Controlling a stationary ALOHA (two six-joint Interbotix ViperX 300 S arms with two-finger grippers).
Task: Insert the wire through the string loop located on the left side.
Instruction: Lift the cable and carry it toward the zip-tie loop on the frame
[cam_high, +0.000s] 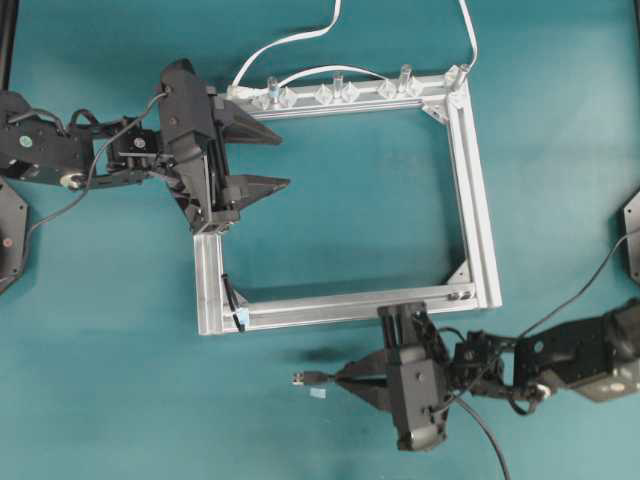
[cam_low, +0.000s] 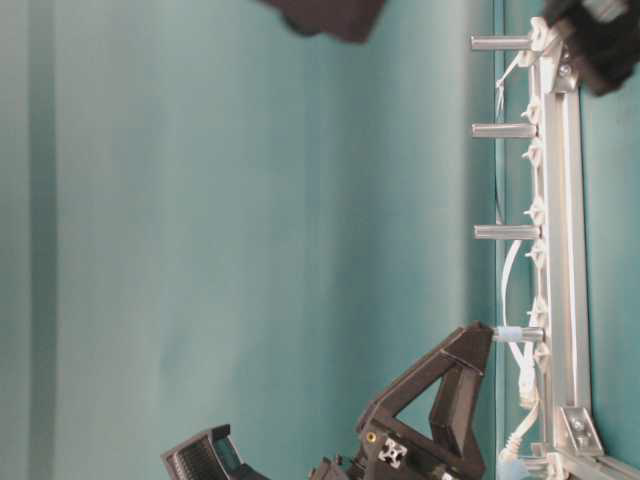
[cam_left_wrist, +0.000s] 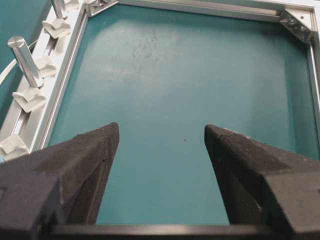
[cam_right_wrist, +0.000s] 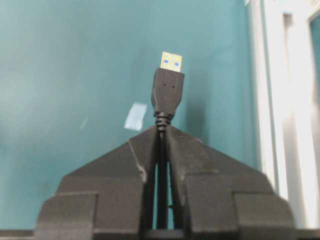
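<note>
Black wire (cam_right_wrist: 167, 95) clamped in right gripper (cam_right_wrist: 161, 131) | frame (cam_high: 480, 230) interior bare

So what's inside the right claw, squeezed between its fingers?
The right claw pinches a thin black wire. Its black plug with a gold metal tip pokes out in front. The stretch of wire clamped between the fingers is mostly hidden.

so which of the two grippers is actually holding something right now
The right gripper, at the bottom of the overhead view: its jaws are clamped on the wire just behind the plug. The left gripper stands wide open, with nothing between its fingers.
</note>
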